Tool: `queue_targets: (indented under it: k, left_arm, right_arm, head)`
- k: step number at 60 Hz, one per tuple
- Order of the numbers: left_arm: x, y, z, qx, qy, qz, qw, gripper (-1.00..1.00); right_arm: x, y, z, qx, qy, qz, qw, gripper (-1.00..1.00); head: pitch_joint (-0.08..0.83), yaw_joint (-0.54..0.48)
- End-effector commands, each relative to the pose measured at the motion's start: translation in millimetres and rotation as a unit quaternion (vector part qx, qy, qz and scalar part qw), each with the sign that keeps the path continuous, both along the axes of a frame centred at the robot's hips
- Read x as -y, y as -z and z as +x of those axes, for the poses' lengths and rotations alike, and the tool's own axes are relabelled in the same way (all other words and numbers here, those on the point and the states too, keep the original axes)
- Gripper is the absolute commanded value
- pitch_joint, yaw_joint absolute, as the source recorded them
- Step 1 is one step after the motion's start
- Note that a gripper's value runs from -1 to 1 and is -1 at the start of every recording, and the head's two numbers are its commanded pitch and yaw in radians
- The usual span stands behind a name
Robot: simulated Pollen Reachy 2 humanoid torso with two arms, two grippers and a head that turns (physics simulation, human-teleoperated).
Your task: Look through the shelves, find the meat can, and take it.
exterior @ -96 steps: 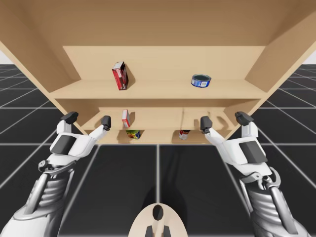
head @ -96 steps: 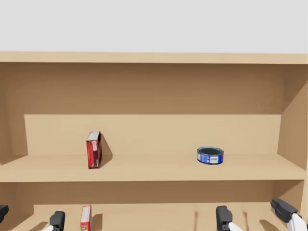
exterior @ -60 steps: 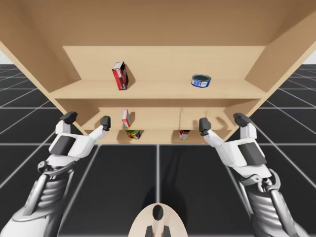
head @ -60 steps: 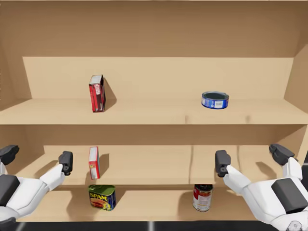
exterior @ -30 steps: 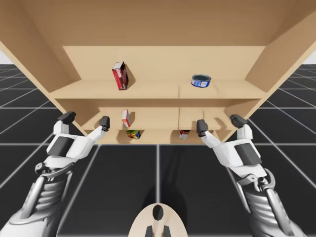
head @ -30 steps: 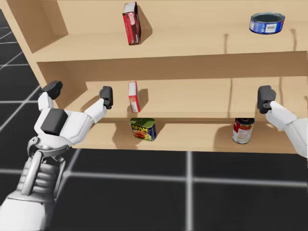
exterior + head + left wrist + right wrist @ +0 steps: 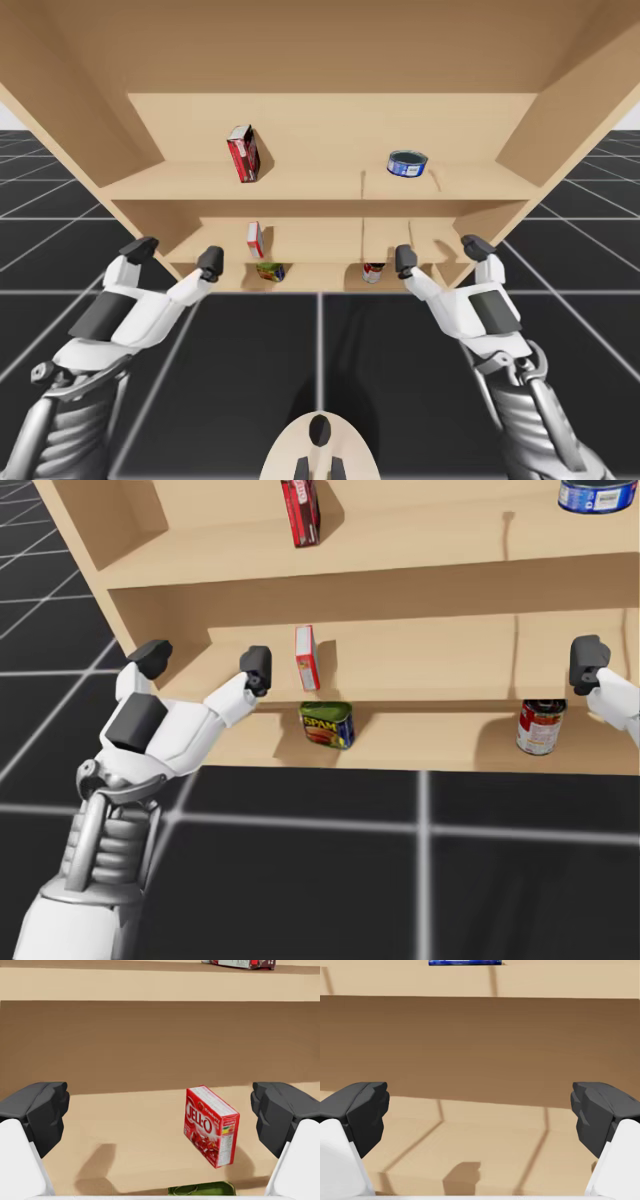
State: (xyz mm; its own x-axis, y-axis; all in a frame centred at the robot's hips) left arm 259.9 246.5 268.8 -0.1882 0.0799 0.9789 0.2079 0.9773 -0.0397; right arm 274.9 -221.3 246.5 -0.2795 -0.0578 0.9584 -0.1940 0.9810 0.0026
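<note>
The meat can (image 7: 327, 724), a squat green and blue rectangular tin, stands on the bottom shelf (image 7: 440, 742); the high view shows this meat can (image 7: 269, 271) under the middle shelf. My left gripper (image 7: 205, 662) hangs open in front of the middle shelf, up and left of the can, holding nothing. In the left wrist view the can's green top (image 7: 200, 1190) peeks up just below and ahead of the open left gripper (image 7: 160, 1115). My right gripper (image 7: 440, 252) is open and empty at the shelf's right part, and the right wrist view has the right gripper (image 7: 480, 1115) facing bare shelf board.
A small red box (image 7: 307, 657) stands on the middle shelf just right of my left gripper. A red and white round can (image 7: 541, 726) sits on the bottom shelf at the right. The top shelf carries a taller red box (image 7: 242, 153) and a flat blue can (image 7: 407, 163).
My head has turned down and to the left, bringing the bottom shelf and meat can into view. My left arm has sunk a little; my right gripper has drifted slightly left.
</note>
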Motion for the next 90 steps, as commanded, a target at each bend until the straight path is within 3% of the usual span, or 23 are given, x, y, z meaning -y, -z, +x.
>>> queue_targets:
  k: [1, 8, 19, 27, 41, 60, 90]
  left_arm:
    - [8, -2, -26, -0.022, 0.039, -0.024, 0.999, -1.00]
    - [14, 10, -45, -0.058, 0.056, -0.017, 0.997, -1.00]
    - [23, 45, -44, -0.108, 0.072, -0.012, 0.991, -1.00]
    - [31, 74, -26, -0.135, 0.080, -0.011, 0.988, -1.00]
    - [47, 99, 10, -0.166, 0.077, -0.008, 0.983, -1.00]
    - [74, 114, 60, -0.190, 0.059, 0.001, 0.980, -1.00]
    - [105, 130, 115, -0.230, 0.037, -0.004, 0.972, -1.00]
  right_arm:
    - [-3, 3, 1, -0.005, 0.001, 0.007, 1.0000, -1.00]
    - [-2, 3, 2, -0.004, 0.001, 0.009, 0.9999, -1.00]
    - [-2, 3, 2, -0.004, 0.001, 0.010, 0.9999, -1.00]
    - [-1, 3, 3, -0.002, 0.002, 0.010, 0.9999, -1.00]
    - [1, 1, 2, 0.004, 0.004, 0.009, 0.9999, -1.00]
    - [4, -2, -1, 0.012, 0.007, 0.009, 0.9999, -1.00]
    - [7, -5, -4, 0.018, 0.008, 0.013, 0.9997, -1.00]
  head:
    - [0.589, 0.22]
    - [0.587, 0.23]
    - [0.588, 0.23]
    - [0.587, 0.23]
    - [0.585, 0.23]
    - [0.585, 0.22]
    - [0.592, 0.21]
